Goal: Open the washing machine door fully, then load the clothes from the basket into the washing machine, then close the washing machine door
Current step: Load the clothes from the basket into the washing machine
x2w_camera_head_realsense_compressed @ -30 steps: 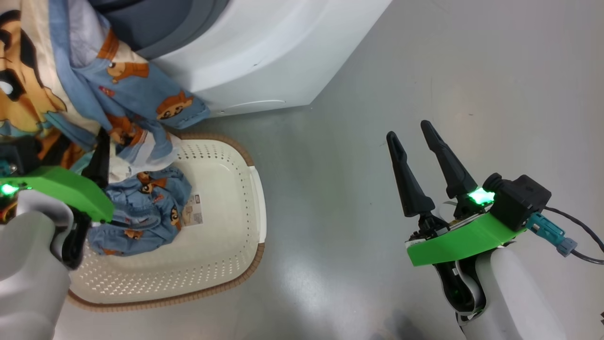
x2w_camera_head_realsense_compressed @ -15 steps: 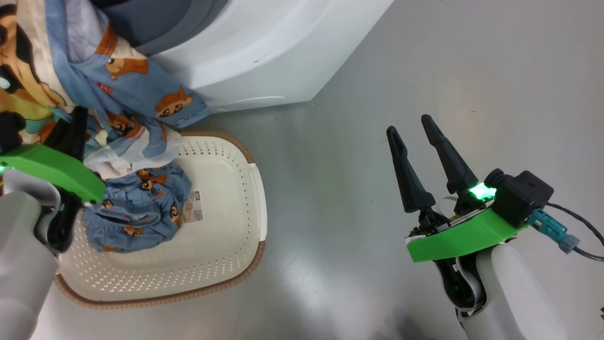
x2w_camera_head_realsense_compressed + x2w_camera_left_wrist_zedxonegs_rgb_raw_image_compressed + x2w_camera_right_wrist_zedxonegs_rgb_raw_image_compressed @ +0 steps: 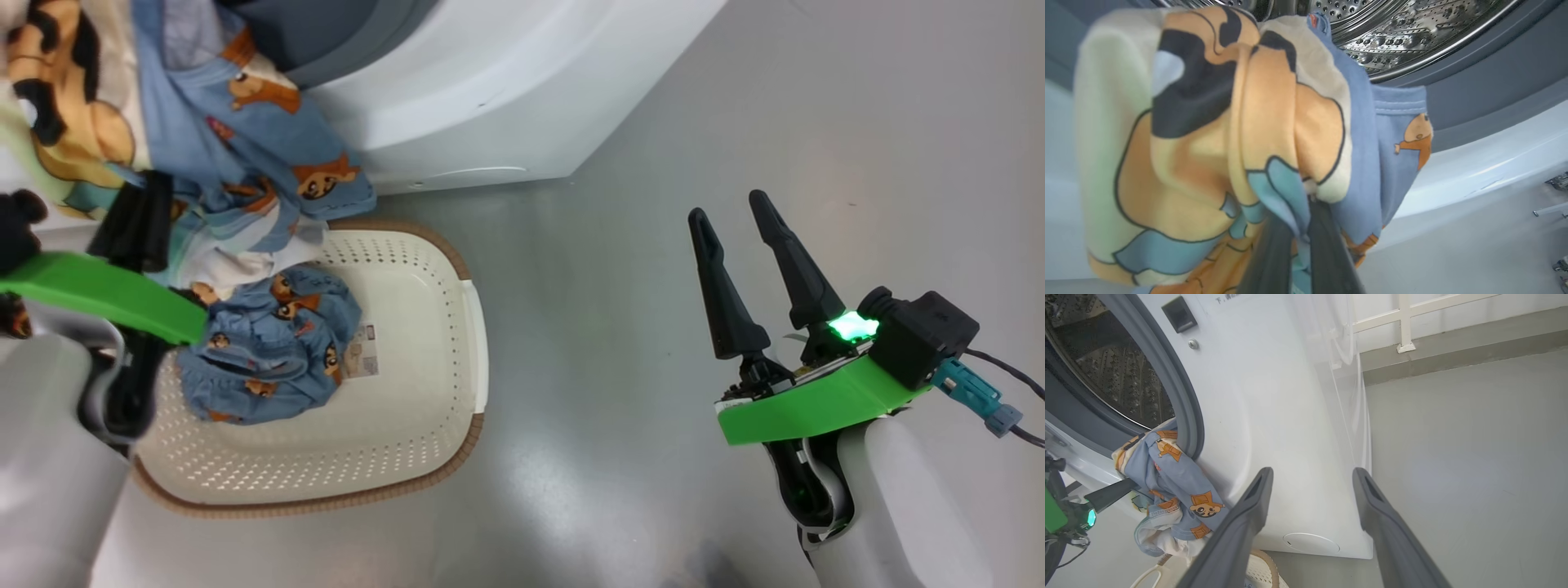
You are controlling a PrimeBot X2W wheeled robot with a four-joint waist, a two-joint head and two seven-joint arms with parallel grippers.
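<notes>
My left gripper (image 3: 135,214) is shut on a bundle of the clothes (image 3: 204,139), a cream piece with an orange cartoon face and a light blue printed piece, held up at the washing machine (image 3: 490,82) opening. In the left wrist view the left gripper (image 3: 1301,220) pinches the clothes (image 3: 1241,134) just below the steel drum (image 3: 1392,32). Another light blue garment (image 3: 269,351) lies in the basket (image 3: 469,327). My right gripper (image 3: 735,216) stands open above the floor, nothing between its fingers. The washing machine door is out of view.
Grey floor (image 3: 620,245) lies between the basket and my right arm. The right wrist view has the washer's white front (image 3: 1274,416), its round service flap (image 3: 1310,543), the grey gasket (image 3: 1180,396), and a white railing (image 3: 1404,322) along the far wall.
My left gripper has shut on the clothes bundle and risen a little toward the washer opening. The head camera has shifted slightly. The right gripper stays open in place.
</notes>
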